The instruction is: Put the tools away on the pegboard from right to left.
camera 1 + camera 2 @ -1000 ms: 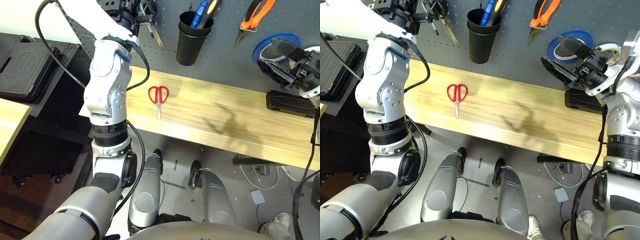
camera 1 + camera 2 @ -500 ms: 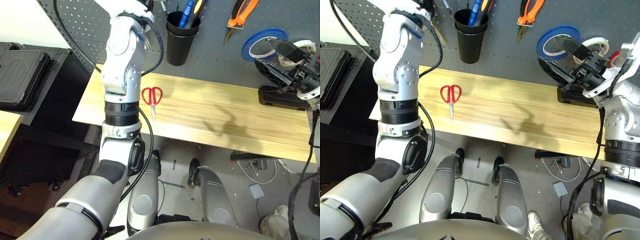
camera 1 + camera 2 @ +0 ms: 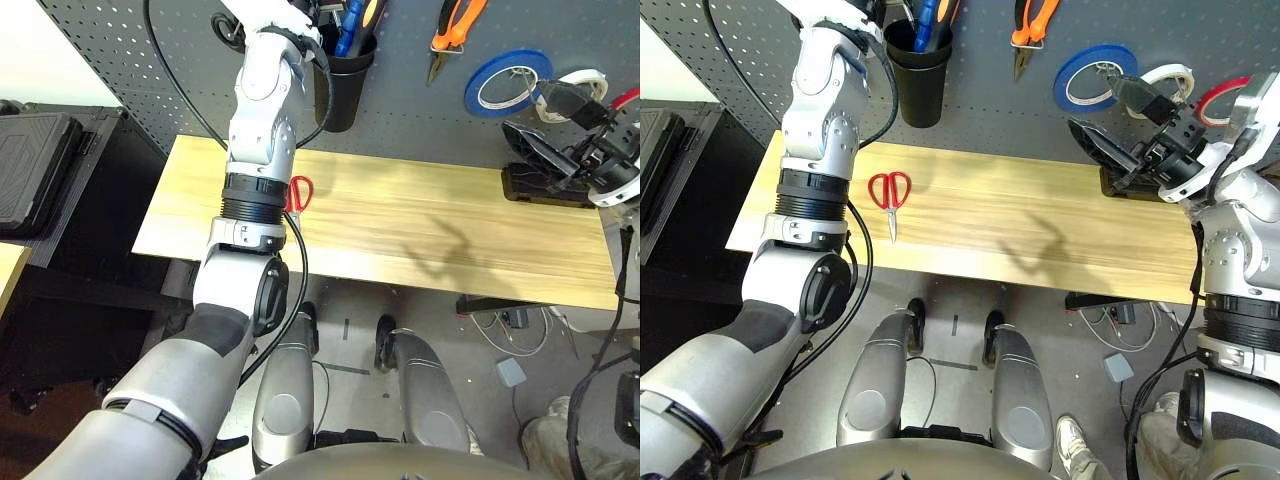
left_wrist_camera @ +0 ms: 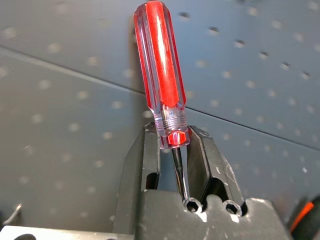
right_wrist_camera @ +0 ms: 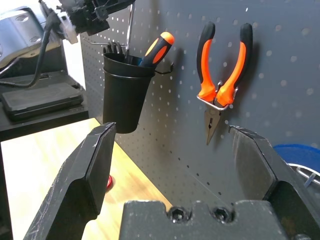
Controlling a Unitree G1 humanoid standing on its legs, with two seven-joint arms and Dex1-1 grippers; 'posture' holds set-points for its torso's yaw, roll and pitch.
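My left gripper point(image 4: 172, 137) is shut on the slim red-handled screwdriver point(image 4: 161, 75), gripping just below the handle, high against the pegboard point(image 3: 150, 60). The screwdriver's shaft point(image 5: 129, 30) points down into the mouth of a black cup point(image 5: 125, 95). The red-handled scissors point(image 3: 888, 190) lie flat on the wooden bench below the left arm. Orange-handled pliers point(image 5: 223, 75) hang on the board. The thin red tape ring point(image 3: 1222, 100) hangs at the far right. My right gripper point(image 3: 1118, 120) stands open and empty in front of the board's right part.
Blue tape point(image 3: 1095, 75) and white tape point(image 3: 1165, 78) hang beside the red ring. The black cup point(image 3: 340, 75) holds blue- and orange-handled tools point(image 3: 352, 25). A black box point(image 3: 545, 185) sits on the bench at the right. A black case point(image 3: 35, 170) lies off the bench's left end.
The camera has tilted, shifting the whole scene left. My left gripper has carried the screwdriver right, to above the black cup. The right gripper stays open.
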